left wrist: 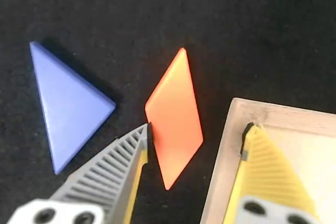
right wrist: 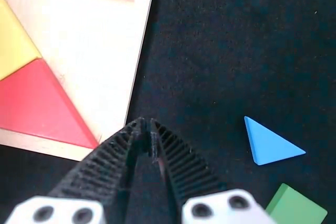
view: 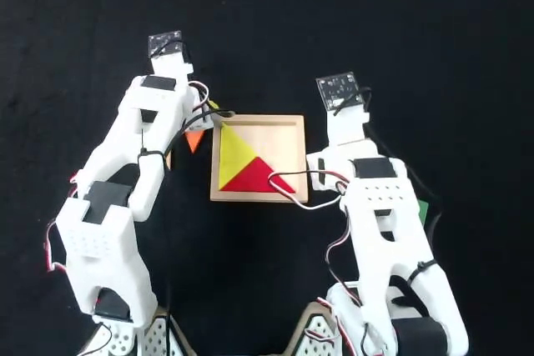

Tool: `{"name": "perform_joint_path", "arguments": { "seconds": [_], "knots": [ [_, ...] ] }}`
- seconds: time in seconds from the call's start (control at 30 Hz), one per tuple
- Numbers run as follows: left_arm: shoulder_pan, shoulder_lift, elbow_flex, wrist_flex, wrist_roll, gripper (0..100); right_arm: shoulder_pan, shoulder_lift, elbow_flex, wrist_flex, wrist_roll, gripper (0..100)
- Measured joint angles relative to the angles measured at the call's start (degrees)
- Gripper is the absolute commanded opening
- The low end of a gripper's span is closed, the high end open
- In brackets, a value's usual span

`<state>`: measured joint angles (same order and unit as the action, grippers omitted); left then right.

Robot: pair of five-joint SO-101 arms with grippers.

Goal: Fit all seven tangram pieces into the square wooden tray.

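The square wooden tray (view: 279, 135) holds a yellow triangle (view: 234, 154) and a red triangle (view: 254, 177). My left gripper (left wrist: 197, 128) is open just off the tray's corner (left wrist: 231, 129). Its grey finger (left wrist: 131, 156) sits beside an orange parallelogram (left wrist: 176, 119), and its yellow finger (left wrist: 262, 166) is over the tray. A blue-violet triangle (left wrist: 65, 106) lies on the cloth past the orange piece. My right gripper (right wrist: 146, 125) is shut on nothing, raised beside the tray's edge (right wrist: 134, 77) near the red triangle's corner (right wrist: 79, 132). A blue triangle (right wrist: 268, 142) and a green piece (right wrist: 294, 208) lie close by.
A black cloth (view: 434, 56) covers the whole table. The orange parallelogram (view: 193, 139) peeks out under the left arm, left of the tray. The green piece (view: 423, 210) shows beside the right arm. Cables loop from both arms near the tray.
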<state>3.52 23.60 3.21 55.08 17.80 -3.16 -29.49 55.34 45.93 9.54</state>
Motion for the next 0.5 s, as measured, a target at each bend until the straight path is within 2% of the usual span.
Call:
{"name": "perform_joint_path", "arguments": {
  "seconds": [0.23,0.37,0.5],
  "knots": [
    [0.0,0.0,0.1,0.0,0.0,29,0.0,0.0,0.0,0.0,0.0,1.2],
    [0.8,-4.3,3.6,-0.4,1.6,29,0.0,0.0,0.0,0.0,0.0,1.2],
    [1.7,-8.3,9.9,-7.0,4.2,29,0.0,0.0,0.4,-1.1,0.0,1.2]
  ]
}}
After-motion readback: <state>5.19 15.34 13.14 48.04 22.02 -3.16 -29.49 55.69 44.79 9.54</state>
